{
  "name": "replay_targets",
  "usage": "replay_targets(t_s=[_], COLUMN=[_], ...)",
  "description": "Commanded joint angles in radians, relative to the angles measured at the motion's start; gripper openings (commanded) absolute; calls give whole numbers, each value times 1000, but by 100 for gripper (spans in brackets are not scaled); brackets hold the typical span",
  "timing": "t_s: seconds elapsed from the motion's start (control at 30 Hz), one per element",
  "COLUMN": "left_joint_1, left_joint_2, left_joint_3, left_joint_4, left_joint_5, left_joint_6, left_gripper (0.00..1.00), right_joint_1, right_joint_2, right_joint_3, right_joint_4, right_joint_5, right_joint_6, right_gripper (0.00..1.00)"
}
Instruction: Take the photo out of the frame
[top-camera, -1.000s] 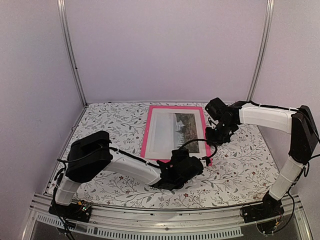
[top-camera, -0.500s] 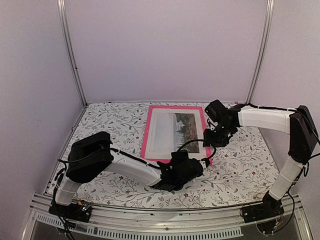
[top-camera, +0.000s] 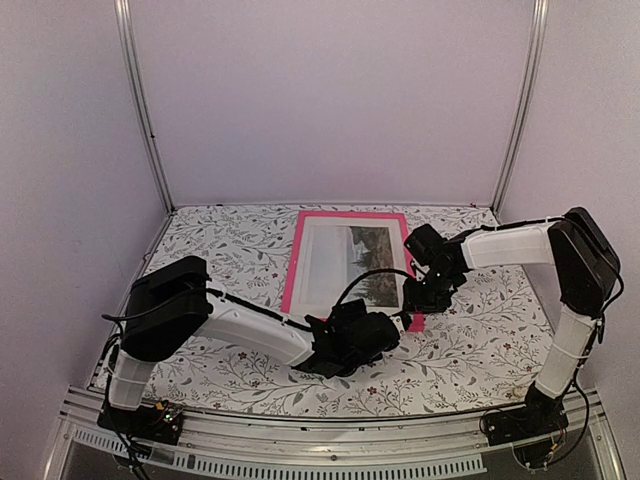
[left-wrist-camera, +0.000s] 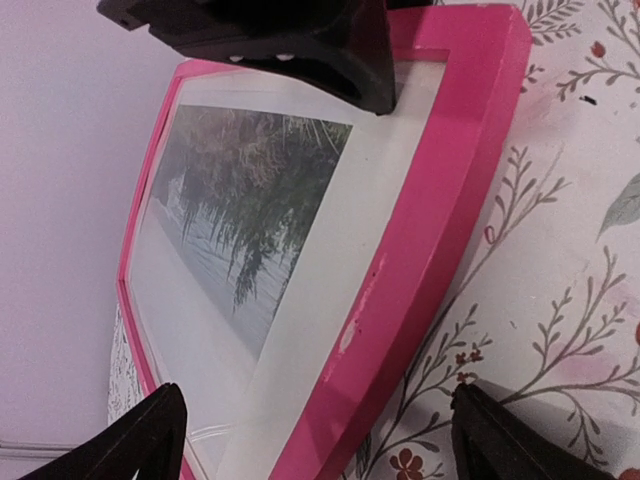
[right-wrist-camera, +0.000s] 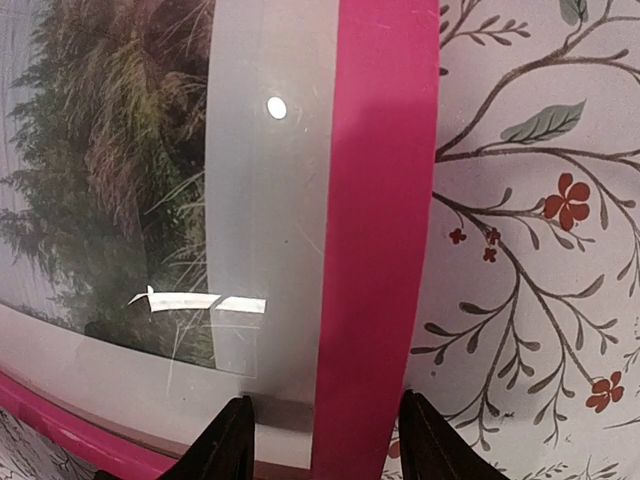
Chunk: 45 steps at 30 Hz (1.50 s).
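Tabletop (top-camera: 220, 250) with a leafy print shows on every side of the flat pink frame (top-camera: 293, 270) at mid-picture, with the photo (top-camera: 340, 265) still inside it. The left gripper (top-camera: 380, 325) lies low at the frame's lower right corner. The right gripper (top-camera: 420, 295) bends down over the right edge.

Left wrist: the fingers (left-wrist-camera: 150, 430) are spread wide, with the glossy rail between them.

Right wrist: the fingers (right-wrist-camera: 235, 440) are partly apart astride the rail, gripping nothing.

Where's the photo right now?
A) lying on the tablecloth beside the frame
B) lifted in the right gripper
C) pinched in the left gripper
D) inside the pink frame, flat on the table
D. The photo sits within the pink frame, which lies flat on the table. The right gripper and left gripper are both open at the frame's near right corner, holding nothing.
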Motion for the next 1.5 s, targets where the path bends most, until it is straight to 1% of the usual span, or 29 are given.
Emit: replay_targets(t_s=[0.0,0.13,0.23,0.4,0.5,0.67,1.0,1.2,1.33,1.47], left_joint_1=[15,17,17,16,15,13,20,43,53,55], left_joint_2=[-23,-13,1,30,42,53,90,114,128,139], left_joint_3=[-12,-1,12,38,53,73,82,108,122,127], left_joint_4=[-44,-44,-42,-43,-41,-27,71,78,113,149], left_joint_5=[30,33,22,7,1,-7,-51,-85,-123,-145], left_joint_6=[-23,-14,1,29,42,70,204,233,268,302], left_gripper=[94,94,94,95,96,97,97,96,96,92], right_joint_1=[-4,-5,-4,-4,-3,-2,9,15,16,16], right_joint_2=[30,36,29,12,-5,-42,-106,-123,-126,-127], right_joint_3=[-34,-48,-38,31,75,134,186,191,189,185], right_joint_4=[59,64,47,-42,-90,-165,-248,-260,-262,-259], right_joint_5=[-12,-7,9,47,60,70,79,81,84,88], right_joint_6=[2,8,6,-9,-20,-29,-26,-19,-16,-16], right_gripper=[48,38,26,7,0,0,0,0,0,0])
